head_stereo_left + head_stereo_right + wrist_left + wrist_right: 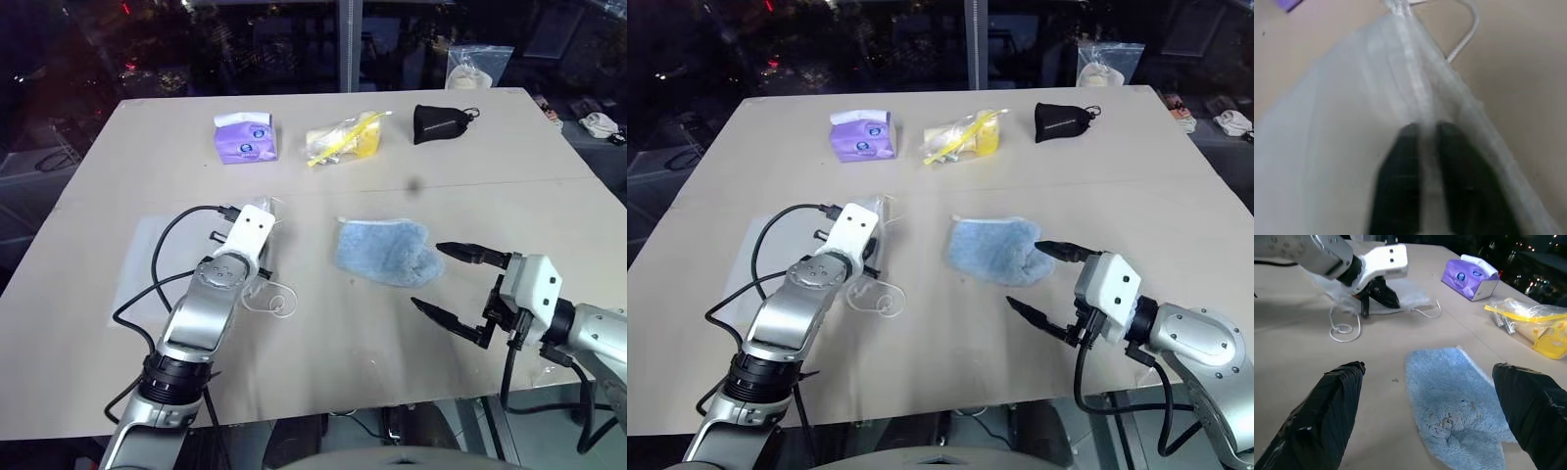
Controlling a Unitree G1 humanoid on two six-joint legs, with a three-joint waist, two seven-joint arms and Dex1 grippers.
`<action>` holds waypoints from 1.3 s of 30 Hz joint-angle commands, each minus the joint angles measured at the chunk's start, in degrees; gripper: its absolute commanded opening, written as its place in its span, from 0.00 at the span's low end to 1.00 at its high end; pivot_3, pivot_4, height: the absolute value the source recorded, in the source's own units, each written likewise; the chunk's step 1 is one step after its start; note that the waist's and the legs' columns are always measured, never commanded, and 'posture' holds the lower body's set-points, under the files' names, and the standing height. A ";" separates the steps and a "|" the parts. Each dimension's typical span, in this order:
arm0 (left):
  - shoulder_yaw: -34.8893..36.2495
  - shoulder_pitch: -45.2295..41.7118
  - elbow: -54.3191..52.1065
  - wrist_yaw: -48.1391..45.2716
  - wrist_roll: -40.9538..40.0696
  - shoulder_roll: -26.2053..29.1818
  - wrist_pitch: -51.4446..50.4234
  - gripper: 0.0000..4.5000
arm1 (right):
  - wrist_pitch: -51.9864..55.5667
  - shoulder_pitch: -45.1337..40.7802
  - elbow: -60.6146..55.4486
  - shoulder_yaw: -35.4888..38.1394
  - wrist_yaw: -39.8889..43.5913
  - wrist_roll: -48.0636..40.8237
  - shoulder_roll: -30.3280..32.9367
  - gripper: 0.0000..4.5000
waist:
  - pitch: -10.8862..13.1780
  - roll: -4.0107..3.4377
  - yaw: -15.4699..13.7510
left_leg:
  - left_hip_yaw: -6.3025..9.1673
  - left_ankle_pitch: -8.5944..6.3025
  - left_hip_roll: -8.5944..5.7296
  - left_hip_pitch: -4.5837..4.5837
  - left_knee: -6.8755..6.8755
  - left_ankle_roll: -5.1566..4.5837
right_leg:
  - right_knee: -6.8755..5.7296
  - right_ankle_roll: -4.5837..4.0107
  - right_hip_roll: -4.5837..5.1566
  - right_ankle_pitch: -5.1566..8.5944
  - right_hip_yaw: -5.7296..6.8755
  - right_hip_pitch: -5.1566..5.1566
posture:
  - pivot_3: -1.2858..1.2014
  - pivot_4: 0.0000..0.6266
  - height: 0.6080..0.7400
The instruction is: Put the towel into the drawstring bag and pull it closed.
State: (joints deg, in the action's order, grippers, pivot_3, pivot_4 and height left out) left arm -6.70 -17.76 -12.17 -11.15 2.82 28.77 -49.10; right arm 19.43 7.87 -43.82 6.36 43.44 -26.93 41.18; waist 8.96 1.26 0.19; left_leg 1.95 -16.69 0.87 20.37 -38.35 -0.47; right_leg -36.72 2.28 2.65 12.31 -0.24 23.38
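The light-blue fluffy towel (382, 253) lies flat near the middle of the table. To its left lies the translucent white drawstring bag (144, 262), flat under my left arm, with its thin white cords (275, 304) looped on the table beside it. My left gripper (1377, 294) is shut on the bag's gathered edge; the left wrist view has mesh fabric (1376, 73) pinched between the two black fingers. My right gripper (427, 275) hovers wide open just right of the towel, fingers pointing at it, holding nothing.
Along the far side of the table stand a purple tissue pack (245, 137), a clear plastic bag with yellow contents (345, 137) and a small black pouch (441, 122). Another clear bag (475, 67) lies beyond the far edge.
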 commanded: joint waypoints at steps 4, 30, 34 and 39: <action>10.09 -1.73 9.09 -20.16 -14.31 2.63 13.17 0.02 | -2.51 -2.17 -0.17 -0.86 0.83 0.39 -0.17 1.00 | 0.02 0.02 -0.05 | 0.01 0.01 0.00 0.04 0.00 0.00 | 0.00 -0.01 0.00 0.01 0.03 0.03 | 0.52 0.24 1.00; 10.62 -17.85 12.53 -43.25 -32.83 12.68 -2.95 0.02 | 28.66 -30.54 31.84 -19.09 -10.32 7.39 -11.36 1.00 | 0.59 0.51 0.55 | 0.05 0.00 -0.18 0.54 0.06 0.00 | 0.17 0.15 0.15 -0.18 0.02 0.36 | 0.52 0.24 1.00; 10.83 -16.23 9.44 -41.76 -33.68 12.06 -3.85 0.02 | 26.33 -29.33 35.88 -25.37 -8.18 13.43 -7.62 1.00 | 0.56 0.55 0.67 | 0.03 -0.01 -0.23 0.53 0.07 -0.01 | 0.18 0.17 0.19 -0.19 -0.03 0.36 | 0.52 0.24 1.00; 11.24 -15.50 7.66 -40.31 -34.53 11.79 -4.76 0.02 | 27.63 -27.26 34.27 -25.61 -6.59 14.42 -3.93 1.00 | 0.48 0.64 0.06 | 0.14 -0.01 -0.25 0.46 0.04 0.00 | 0.17 0.17 0.21 -0.18 0.08 0.27 | 0.52 0.24 1.00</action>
State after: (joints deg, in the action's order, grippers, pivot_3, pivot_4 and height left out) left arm 3.35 -33.25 -1.90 -51.98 -30.69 40.34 -53.70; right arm 43.35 -23.32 -11.62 -16.93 35.94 -15.23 34.46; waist 9.44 1.90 0.24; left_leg 2.09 -16.70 0.61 20.82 -38.31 -0.47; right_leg -36.55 2.46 2.87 12.13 -0.16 23.63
